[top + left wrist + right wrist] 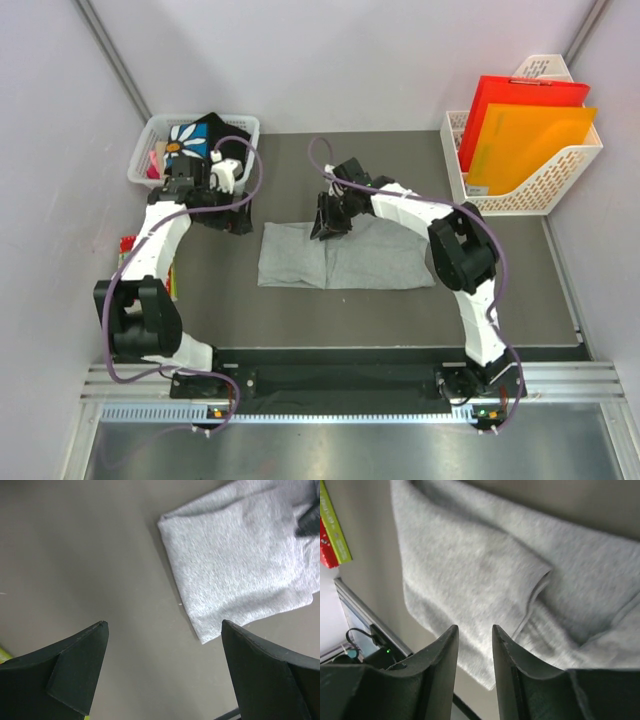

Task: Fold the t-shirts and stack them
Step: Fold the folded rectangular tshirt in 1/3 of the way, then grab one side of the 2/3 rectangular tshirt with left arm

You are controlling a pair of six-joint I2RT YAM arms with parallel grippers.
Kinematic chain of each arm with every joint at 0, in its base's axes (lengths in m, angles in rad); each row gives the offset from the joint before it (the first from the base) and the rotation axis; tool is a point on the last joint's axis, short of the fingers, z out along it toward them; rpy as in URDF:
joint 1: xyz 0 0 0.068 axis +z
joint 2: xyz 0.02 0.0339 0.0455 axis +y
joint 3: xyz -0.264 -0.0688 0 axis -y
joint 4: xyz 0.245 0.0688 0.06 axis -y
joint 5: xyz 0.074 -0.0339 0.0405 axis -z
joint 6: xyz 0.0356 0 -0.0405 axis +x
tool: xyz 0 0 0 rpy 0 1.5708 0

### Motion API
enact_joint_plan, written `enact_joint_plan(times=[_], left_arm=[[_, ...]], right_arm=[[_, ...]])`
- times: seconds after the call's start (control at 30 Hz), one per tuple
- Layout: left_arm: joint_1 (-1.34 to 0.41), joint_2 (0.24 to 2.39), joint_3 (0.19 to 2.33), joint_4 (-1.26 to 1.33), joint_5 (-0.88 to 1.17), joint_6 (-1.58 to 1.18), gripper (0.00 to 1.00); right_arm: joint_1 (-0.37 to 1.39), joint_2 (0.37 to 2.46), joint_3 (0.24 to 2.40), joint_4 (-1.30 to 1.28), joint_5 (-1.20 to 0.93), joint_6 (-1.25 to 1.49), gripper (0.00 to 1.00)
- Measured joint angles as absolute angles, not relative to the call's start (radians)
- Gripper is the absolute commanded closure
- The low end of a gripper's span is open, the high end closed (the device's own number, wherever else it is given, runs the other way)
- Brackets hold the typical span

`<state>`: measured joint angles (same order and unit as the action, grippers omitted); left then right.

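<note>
Grey t-shirt [340,255]: you will find it at the middle of the tabletop [400,170], lying flat as a wide rectangle, long side running left to right. Plain light heather-grey. Its left part is a folded-over layer, and the edge of that layer runs front to back across the shirt. In the right wrist view this flap ends in a soft rounded corner over the layer below, with slight wrinkles.

Black t-shirt [205,133]: you see it bunched in the white basket [245,122] at the far left, unfolded, white daisy on blue print facing up.
</note>
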<state>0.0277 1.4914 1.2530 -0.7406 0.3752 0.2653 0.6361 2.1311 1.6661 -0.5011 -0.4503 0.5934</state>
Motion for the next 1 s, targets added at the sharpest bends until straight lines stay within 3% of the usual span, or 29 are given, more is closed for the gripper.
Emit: enact_joint_plan(times=[0.2, 0.47, 0.73, 1.0], left_arm=[[-0.031, 1.541, 1.219, -0.741, 0.353, 0.260, 0.01], [-0.149, 1.620, 1.206, -0.711, 0.313, 0.229, 0.01], [-0.179, 1.814, 1.276, -0.682, 0.326, 0.149, 0.01], [-0.178, 1.862, 1.297, -0.640, 0.332, 0.105, 0.01]], right_arm=[[0.601, 2.246, 1.671, -0.476, -0.506, 0.603, 0.67], [0.578, 2.222, 1.633, -0.456, -0.526, 0.585, 0.66], [0.514, 1.916, 1.424, -0.479, -0.428, 0.549, 0.64], [0.461, 1.622, 1.282, -0.438, -0.389, 0.534, 0.65]])
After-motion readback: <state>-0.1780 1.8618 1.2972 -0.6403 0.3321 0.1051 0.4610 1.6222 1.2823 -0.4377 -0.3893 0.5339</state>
